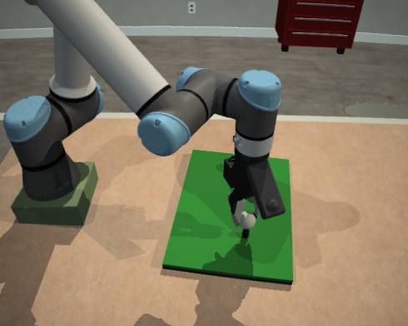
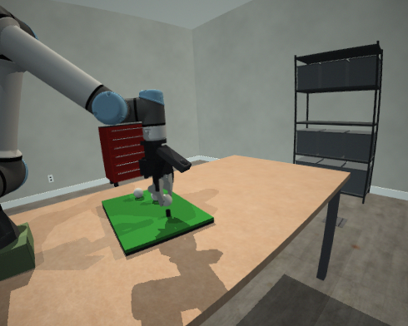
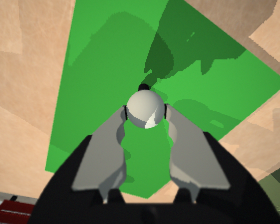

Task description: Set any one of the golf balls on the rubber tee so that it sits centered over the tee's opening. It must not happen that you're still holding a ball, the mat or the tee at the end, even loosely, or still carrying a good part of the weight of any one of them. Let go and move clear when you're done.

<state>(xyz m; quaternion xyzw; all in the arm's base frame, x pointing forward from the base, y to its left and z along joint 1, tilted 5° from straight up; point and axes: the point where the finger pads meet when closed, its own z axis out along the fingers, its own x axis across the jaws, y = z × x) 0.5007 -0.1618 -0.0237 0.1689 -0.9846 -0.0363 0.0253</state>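
My gripper (image 1: pixel 246 216) is shut on a white golf ball (image 1: pixel 248 219) and holds it just above the black rubber tee (image 1: pixel 245 234), which stands on the green mat (image 1: pixel 220 224). In the wrist view the ball (image 3: pixel 145 110) sits between the two grey fingertips, and only the tee's top (image 3: pixel 144 88) peeps out beyond it. In the exterior view the held ball (image 2: pixel 166 200) hangs a little above the tee (image 2: pixel 168 213). Another golf ball (image 2: pixel 138 192) lies on the mat's far side, behind the gripper.
The arm's base stands on a dark green block (image 1: pixel 55 200) at the table's left. A red tool chest (image 1: pixel 320 21) stands on the floor beyond the table. A dark shelf rack (image 2: pixel 338 121) stands at the far right.
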